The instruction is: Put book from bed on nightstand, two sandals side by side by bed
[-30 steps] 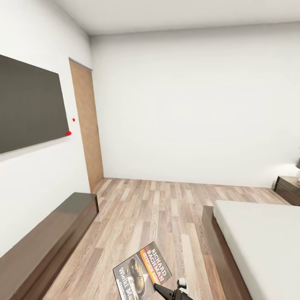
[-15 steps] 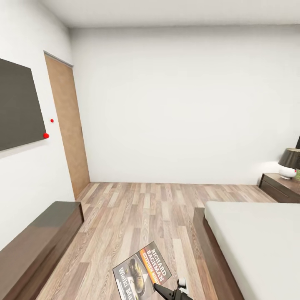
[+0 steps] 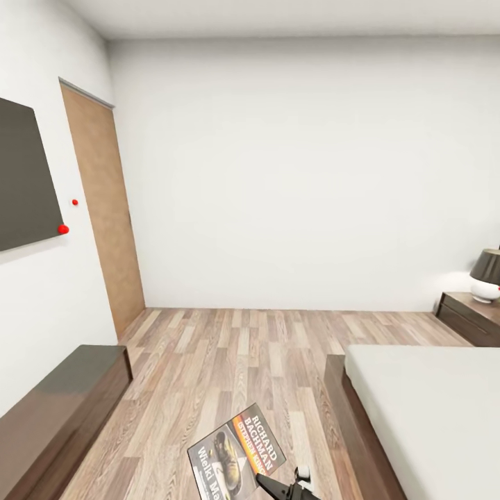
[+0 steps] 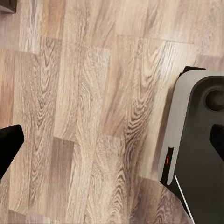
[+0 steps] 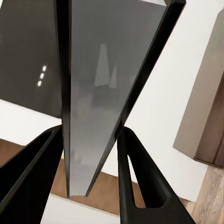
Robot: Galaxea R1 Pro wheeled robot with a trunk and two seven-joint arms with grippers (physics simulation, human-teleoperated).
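Note:
My right gripper (image 3: 269, 481) is at the bottom of the head view, shut on the book (image 3: 236, 457). The book's dark cover with its orange band and "RICHARD BACHMAN" lettering is tilted up above the wood floor. In the right wrist view both black fingers (image 5: 140, 182) clamp the book (image 5: 102, 70), seen edge-on as a grey slab. My left gripper (image 4: 114, 142) hangs open over bare floor planks. The bed (image 3: 430, 410) with its grey mattress lies at the right. A dark nightstand (image 3: 472, 316) stands beyond it by the far wall. The sandals are out of view.
A lamp (image 3: 486, 274) stands on the nightstand. A long low dark bench (image 3: 55, 417) runs along the left wall under a dark wall screen (image 3: 21, 187). A wooden door (image 3: 104, 208) is at the far left. The robot base (image 4: 200, 154) shows beside the left gripper.
The whole head view has swung to the right: door and screen slid left, and the nightstand and lamp came further into view. The book stays held in the right gripper.

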